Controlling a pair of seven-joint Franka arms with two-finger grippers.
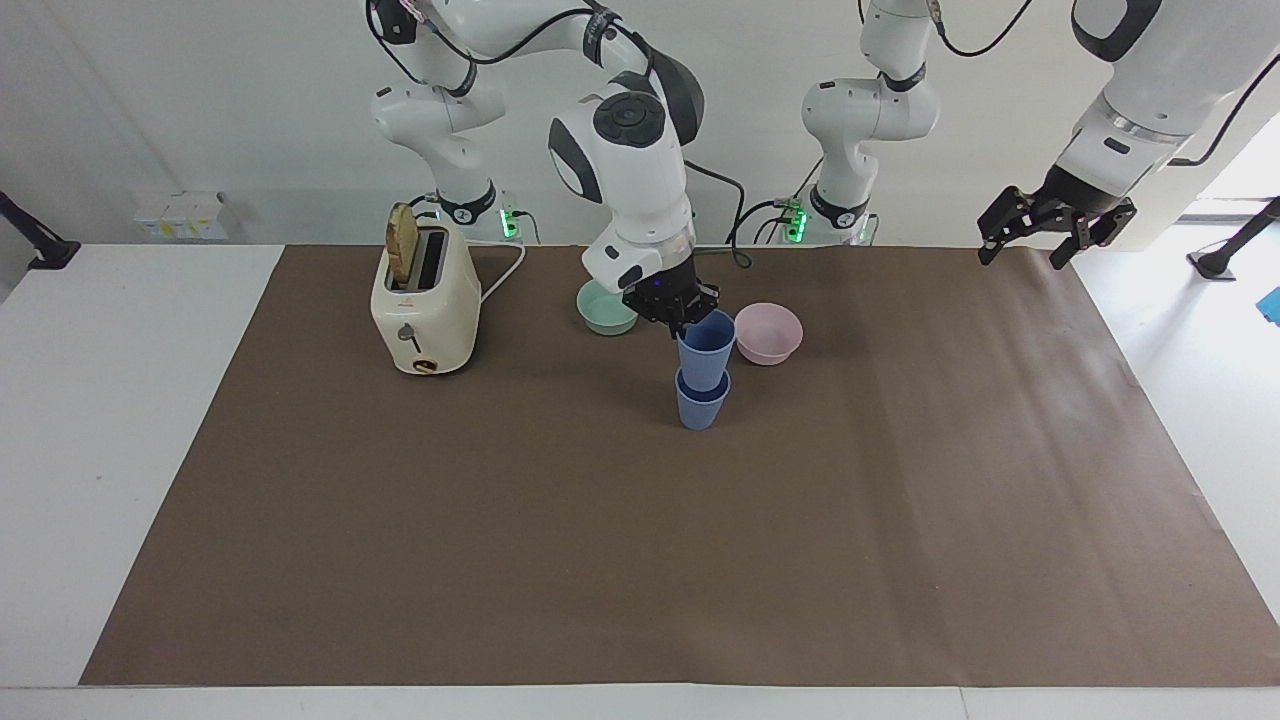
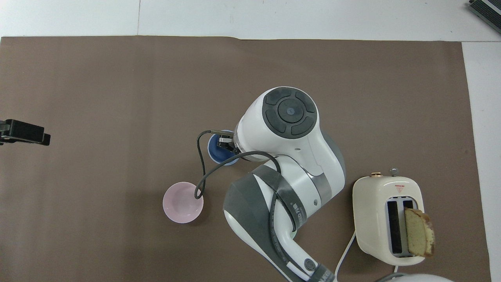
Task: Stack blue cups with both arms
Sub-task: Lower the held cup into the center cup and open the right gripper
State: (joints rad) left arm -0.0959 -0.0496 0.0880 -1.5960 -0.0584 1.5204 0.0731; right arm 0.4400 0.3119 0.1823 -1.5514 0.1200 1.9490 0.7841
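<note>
Two blue cups stand in line near the middle of the mat. The lower cup (image 1: 702,405) rests upright on the mat, and the upper cup (image 1: 707,352) is held just at its mouth. My right gripper (image 1: 678,316) is shut on the upper cup's rim on the side toward the toaster. In the overhead view only a crescent of the upper cup (image 2: 218,152) shows beside the right gripper (image 2: 226,144), under the arm's wrist. The left gripper (image 1: 1050,229) hangs open in the air over the mat's edge at the left arm's end, waiting, and shows as a black tip (image 2: 23,133) in the overhead view.
A pink bowl (image 1: 768,332) stands beside the cups toward the left arm's end, and a teal-green bowl (image 1: 606,308) lies partly covered by the right wrist. A cream toaster (image 1: 424,300) with a bread slice stands toward the right arm's end. The brown mat (image 1: 640,560) spreads wide.
</note>
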